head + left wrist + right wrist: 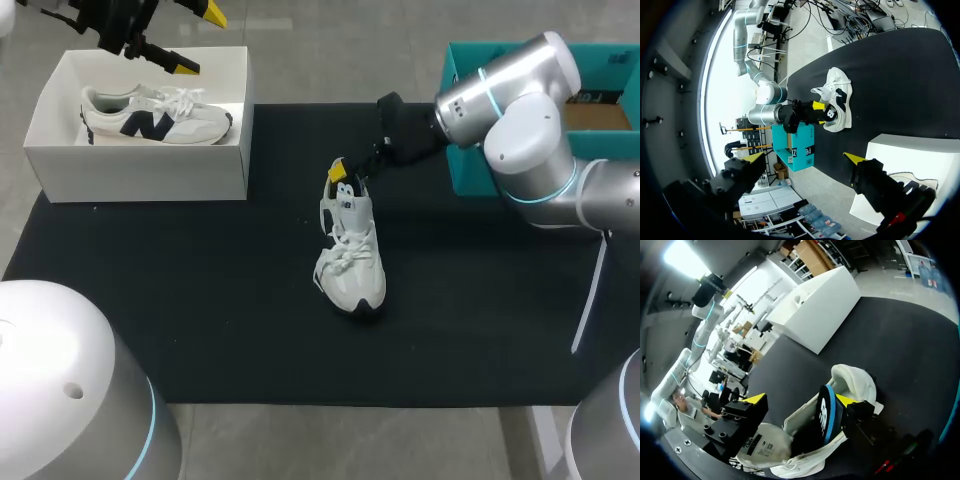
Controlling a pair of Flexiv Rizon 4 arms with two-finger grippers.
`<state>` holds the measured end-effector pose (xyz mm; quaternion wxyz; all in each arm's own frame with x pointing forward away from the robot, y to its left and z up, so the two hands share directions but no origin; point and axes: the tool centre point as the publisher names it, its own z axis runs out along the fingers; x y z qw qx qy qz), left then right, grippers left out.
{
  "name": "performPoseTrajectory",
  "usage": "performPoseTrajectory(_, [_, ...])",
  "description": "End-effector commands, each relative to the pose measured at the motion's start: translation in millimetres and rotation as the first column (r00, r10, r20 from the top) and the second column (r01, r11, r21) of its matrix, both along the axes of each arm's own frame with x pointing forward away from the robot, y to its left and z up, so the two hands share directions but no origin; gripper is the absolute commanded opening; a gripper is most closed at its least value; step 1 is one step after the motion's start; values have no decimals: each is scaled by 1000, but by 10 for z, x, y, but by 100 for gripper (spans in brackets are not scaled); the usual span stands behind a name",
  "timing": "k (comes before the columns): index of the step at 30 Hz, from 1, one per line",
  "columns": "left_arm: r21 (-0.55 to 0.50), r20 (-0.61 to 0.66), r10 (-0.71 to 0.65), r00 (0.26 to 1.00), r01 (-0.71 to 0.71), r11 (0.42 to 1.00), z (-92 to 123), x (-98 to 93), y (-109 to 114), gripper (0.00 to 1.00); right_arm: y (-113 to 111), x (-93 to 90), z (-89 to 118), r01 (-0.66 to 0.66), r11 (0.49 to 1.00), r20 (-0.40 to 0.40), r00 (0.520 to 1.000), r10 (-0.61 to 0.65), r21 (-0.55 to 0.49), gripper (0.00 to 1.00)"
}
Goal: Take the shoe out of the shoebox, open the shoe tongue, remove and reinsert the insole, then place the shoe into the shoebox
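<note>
Right end effector (pixel 800 400) noted at the heel opening of the shoe (pixel 352 265), fingers spread wide. The dark insole (pixel 826 412) is seen standing up out of the heel, resting against one finger only; the other finger is well apart, so nothing is gripped. The tongue (pixel 762 442) appears folded forward, its label side showing.

The shoe lies near the middle of the table (pixel 200 300), toe pointing near, heel far. The white shoebox (pixel 150 170) is at the far left, with a second shoe (pixel 150 115) lying on its side inside. Left end effector (pixel 197 40) hangs above the shoebox, fingers wide, holding nothing. A teal box (pixel 465 150) stands at the far right, behind the right arm.

Handling, as judged:
- Insole likely thin foam, light and floppy; expected to bend if pulled from one corner.
- Best taken at the raised heel end, pinched flat across its thickness, then drawn out along the length of the shoe.
- Shoe itself light, with a soft upper and firm sole; it may drag or tip on the table when the insole is pulled, as nothing pins the toe.
- For lifting, the heel collar is judged the firmest place to grip; the laces (pixel 345 250) are loose and could snag.
</note>
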<state>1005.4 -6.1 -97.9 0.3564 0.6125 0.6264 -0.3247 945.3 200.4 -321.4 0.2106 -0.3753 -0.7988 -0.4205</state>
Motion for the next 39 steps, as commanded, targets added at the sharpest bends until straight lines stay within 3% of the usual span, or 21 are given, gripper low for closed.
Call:
performPoseTrajectory(1, [3, 0, -1, 1000, 1, 1000, 2, 6, 3, 100, 74, 12, -42, -10, 1000, -2, 1000, 10, 1, 75])
performPoseTrajectory(7, [3, 0, -1, 1000, 1, 1000, 2, 6, 3, 100, 123, 45, -47, -28, 1000, -3, 1000, 28, 2, 67])
performPoseTrajectory(9, [3, 0, -1, 1000, 1, 1000, 2, 6, 3, 100, 136, 44, -55, -31, 1000, -5, 1000, 31, 4, 58])
performPoseTrajectory(12, [3, 0, -1, 1000, 1, 1000, 2, 6, 3, 100, 141, 35, -79, -34, 999, -12, 999, 34, 7, 53])
performPoseTrajectory(16, [3, 0, -1, 1000, 1, 1000, 2, 6, 3, 100, 133, 24, -91, -33, 999, -20, 999, 33, -6, 73])
performPoseTrajectory(18, [3, 0, -1, 1000, 1, 1000, 2, 6, 3, 100, 98, 13, -73, -26, 999, -18, 1000, 25, -29, 98])
performPoseTrajectory(32, [3, 0, -1, 1000, 1, 1000, 2, 6, 3, 100, 6, -65, 213, -34, 990, -5, 999, 33, -137, 100])
performPoseTrajectory(39, [3, 0, -1, 1000, 1, 1000, 2, 6, 3, 100, 30, -7, 176, -52, 989, -13, 999, 51, -140, 100])
